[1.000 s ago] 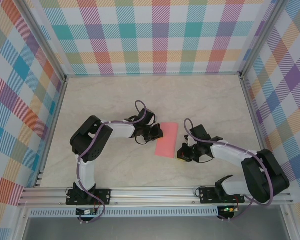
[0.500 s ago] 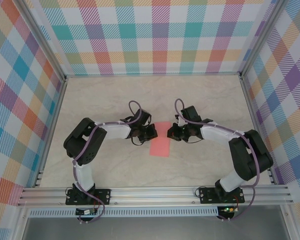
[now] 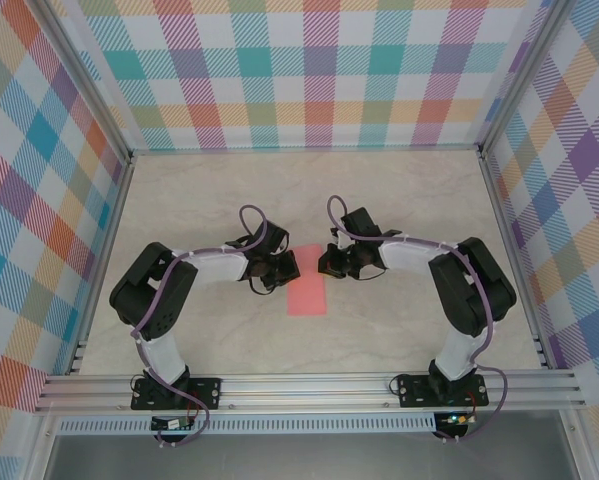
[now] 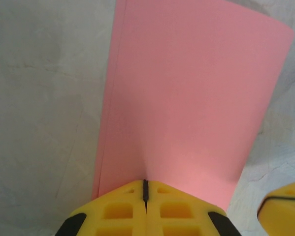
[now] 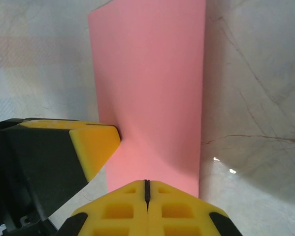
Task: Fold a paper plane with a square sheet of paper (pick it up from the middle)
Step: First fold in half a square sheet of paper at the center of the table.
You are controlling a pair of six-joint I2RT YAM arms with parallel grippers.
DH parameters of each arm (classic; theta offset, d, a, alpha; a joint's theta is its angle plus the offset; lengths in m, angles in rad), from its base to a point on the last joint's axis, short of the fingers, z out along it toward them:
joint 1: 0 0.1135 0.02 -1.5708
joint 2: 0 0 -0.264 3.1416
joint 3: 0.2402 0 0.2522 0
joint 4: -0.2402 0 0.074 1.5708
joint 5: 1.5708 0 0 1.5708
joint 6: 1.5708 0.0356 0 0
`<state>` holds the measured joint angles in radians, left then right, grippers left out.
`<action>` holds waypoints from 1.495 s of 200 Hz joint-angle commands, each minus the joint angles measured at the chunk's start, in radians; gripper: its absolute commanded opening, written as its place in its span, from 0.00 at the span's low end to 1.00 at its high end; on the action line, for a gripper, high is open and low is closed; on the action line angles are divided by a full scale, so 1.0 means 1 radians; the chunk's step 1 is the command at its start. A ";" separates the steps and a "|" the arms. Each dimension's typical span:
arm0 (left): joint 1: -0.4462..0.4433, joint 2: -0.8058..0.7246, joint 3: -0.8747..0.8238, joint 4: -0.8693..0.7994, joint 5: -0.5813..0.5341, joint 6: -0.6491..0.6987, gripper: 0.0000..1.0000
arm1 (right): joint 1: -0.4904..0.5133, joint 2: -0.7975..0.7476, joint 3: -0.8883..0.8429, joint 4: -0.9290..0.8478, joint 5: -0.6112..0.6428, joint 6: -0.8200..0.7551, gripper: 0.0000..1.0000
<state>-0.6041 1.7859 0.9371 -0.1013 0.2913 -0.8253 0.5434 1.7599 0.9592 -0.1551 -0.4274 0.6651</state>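
Note:
The square sheet of paper (image 3: 307, 290) is salmon pink and folded into a narrow double-layered strip near the middle of the table. It also fills much of the left wrist view (image 4: 186, 98) and the right wrist view (image 5: 147, 88). My left gripper (image 3: 287, 266) is shut on the strip's far end from the left, its yellow tips (image 4: 145, 183) pressing on top of the paper where it dimples. My right gripper (image 3: 326, 263) is shut on the same end from the right (image 5: 147, 183). The two grippers face each other, almost touching. The left fingertip (image 5: 95, 142) rests on the paper near its side.
The marbled table top (image 3: 399, 200) is boxed in by checked walls (image 3: 319, 70) at the back and both sides. An aluminium rail (image 3: 309, 385) runs along the near edge by the arm bases.
My right arm swung from the near right up to the sheet's far end, opposite the left gripper. The sheet moved left with the left gripper and now looks narrower.

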 commanded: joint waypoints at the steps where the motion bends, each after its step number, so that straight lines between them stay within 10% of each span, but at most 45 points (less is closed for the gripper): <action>1: 0.012 -0.033 0.051 -0.019 0.063 0.057 0.00 | 0.000 0.007 -0.007 0.023 -0.004 -0.014 0.00; 83: -0.009 0.083 0.158 0.108 0.220 0.119 0.01 | 0.000 -0.057 -0.216 0.278 -0.066 0.139 0.00; 299: -0.016 0.210 0.197 0.107 0.219 0.172 0.00 | 0.003 0.024 -0.192 0.249 -0.092 0.106 0.00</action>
<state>-0.6136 1.9888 1.1290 0.0002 0.4896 -0.6815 0.5434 1.7561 0.7460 0.1047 -0.5068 0.7929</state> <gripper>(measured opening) 0.038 0.044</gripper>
